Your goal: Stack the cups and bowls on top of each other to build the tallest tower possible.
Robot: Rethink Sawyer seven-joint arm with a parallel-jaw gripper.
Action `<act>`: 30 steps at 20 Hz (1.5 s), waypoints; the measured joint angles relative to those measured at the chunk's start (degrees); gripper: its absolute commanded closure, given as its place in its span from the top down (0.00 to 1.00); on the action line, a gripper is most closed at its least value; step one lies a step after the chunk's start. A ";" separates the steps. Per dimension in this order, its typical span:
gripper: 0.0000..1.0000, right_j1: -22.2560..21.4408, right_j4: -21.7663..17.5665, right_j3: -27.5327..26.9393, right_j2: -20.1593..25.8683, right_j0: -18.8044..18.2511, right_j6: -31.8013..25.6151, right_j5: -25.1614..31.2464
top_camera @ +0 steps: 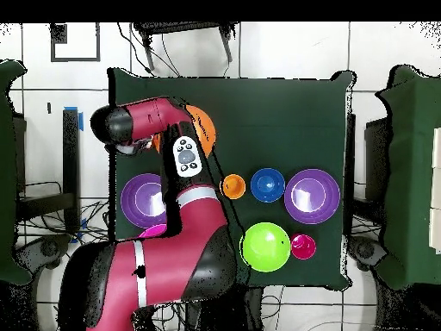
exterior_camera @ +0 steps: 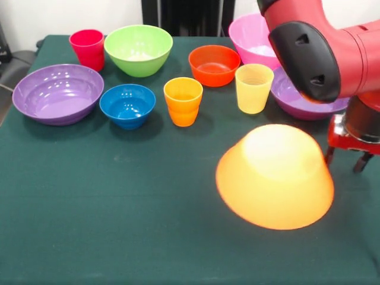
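Observation:
A big yellow-orange bowl (exterior_camera: 274,178) lies upside down on the green table, near the front right. My gripper (exterior_camera: 344,158) hangs just to its right, open, with nothing between its fingers. Behind stand the yellow cup (exterior_camera: 254,88), the orange cup (exterior_camera: 183,101) and the red-pink cup (exterior_camera: 88,49). The blue bowl (exterior_camera: 127,105), green bowl (exterior_camera: 138,48), orange-red bowl (exterior_camera: 214,65) and pink bowl (exterior_camera: 252,38) sit upright, each apart from the others. One purple bowl (exterior_camera: 58,93) is at the left. Another purple bowl (exterior_camera: 297,98) is partly hidden behind my arm. No tower stands.
In the overhead view my arm (top_camera: 172,250) covers much of the table's left side, with the yellow-orange bowl (top_camera: 203,126) peeking out beside it. The green cloth (exterior_camera: 119,225) runs to the front table edge.

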 measured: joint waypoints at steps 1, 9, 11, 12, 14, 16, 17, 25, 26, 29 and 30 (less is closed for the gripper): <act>1.00 -0.01 -0.21 -0.23 -0.41 0.06 0.00 0.00; 1.00 0.42 -3.62 -4.86 -6.52 0.12 0.00 0.00; 1.00 0.51 -4.42 -6.21 -7.98 0.07 0.00 0.00; 1.00 0.53 -4.75 -6.69 -8.60 0.06 0.00 0.01; 1.00 0.55 -5.44 -7.68 -9.81 0.01 0.00 0.00; 1.00 0.59 -6.06 -8.63 -10.82 -0.18 0.00 0.00; 1.00 0.61 -6.31 -9.07 -11.23 -0.31 0.00 0.01; 1.00 1.09 -6.46 -11.19 -12.47 -2.24 0.00 0.00; 1.00 1.18 -6.23 -11.21 -12.33 -2.69 0.00 0.00; 1.00 1.58 -4.08 -11.18 -11.31 -4.41 0.00 0.01; 1.00 1.65 -3.52 -11.17 -11.05 -4.76 0.00 0.01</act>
